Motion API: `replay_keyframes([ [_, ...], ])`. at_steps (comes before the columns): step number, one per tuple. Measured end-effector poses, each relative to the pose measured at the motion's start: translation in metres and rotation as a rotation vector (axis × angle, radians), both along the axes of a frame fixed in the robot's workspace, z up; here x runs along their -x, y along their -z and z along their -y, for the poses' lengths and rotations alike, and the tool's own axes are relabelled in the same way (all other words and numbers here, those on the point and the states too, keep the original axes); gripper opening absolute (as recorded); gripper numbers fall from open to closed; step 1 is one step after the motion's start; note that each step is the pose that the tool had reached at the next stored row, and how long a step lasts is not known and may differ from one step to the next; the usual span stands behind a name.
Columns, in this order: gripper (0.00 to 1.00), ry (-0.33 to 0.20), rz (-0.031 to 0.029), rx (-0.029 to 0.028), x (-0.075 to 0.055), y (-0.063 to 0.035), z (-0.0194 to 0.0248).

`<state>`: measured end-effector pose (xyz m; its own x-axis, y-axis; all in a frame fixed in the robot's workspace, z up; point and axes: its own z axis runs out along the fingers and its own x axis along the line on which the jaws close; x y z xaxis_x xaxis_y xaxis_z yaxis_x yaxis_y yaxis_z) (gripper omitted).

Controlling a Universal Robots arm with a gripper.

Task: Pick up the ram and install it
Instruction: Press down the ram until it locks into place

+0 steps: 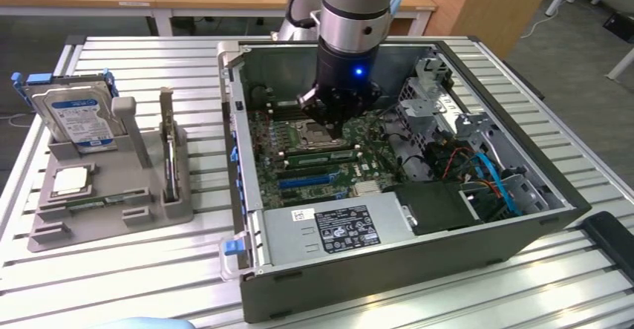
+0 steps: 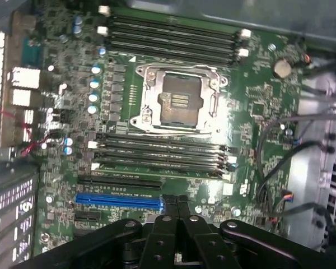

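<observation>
Fingers [image 2: 179, 204] shut above motherboard [image 2: 257, 112]; green ram [image 1: 91, 202] flat in holder [image 1: 109, 217]

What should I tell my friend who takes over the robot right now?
End effector: shut, nothing seen held, hovering over the motherboard by the empty CPU socket.
Ram: one green stick lies in the grey holder at the exterior view's left.
Done: a green stick sits in a slot by the CPU socket.
Left: the ram in the holder is not yet picked up or installed.
</observation>
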<state>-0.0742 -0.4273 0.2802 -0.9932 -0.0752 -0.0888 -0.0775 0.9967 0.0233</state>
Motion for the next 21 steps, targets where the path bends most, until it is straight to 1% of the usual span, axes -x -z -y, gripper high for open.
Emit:
replay_keyframes([
  [3, 0.10, 0.046, 0.0000, 0.0000, 0.0000, 0.0000, 0.0000],
  [8, 0.10, 0.052, -0.0007, 0.0002, 0.0000, 0.0000, 0.0000],
  [9, 0.10, 0.052, -0.0064, 0.0001, 0.0000, 0.0002, -0.0001],
  [10, 0.10, 0.053, -0.0157, 0.0003, 0.0001, 0.0001, -0.0001],
  [11, 0.10, 0.054, -0.0265, 0.0009, 0.0000, 0.0000, 0.0000],
  [12, 0.10, 0.056, -0.0387, 0.0012, 0.0000, 0.0000, 0.0000],
  [13, 0.10, 0.058, -0.0480, 0.0013, 0.0000, 0.0001, -0.0001],
  [17, 0.10, 0.068, -0.0749, 0.0020, 0.0000, 0.0000, 0.0000],
  [18, 0.10, 0.069, -0.0787, 0.0021, 0.0000, 0.0000, 0.0000],
  [19, 0.10, 0.070, -0.0802, 0.0022, 0.0001, -0.0001, 0.0001],
  [21, 0.10, 0.070, -0.0803, 0.0021, 0.0001, 0.0000, 0.0000],
])
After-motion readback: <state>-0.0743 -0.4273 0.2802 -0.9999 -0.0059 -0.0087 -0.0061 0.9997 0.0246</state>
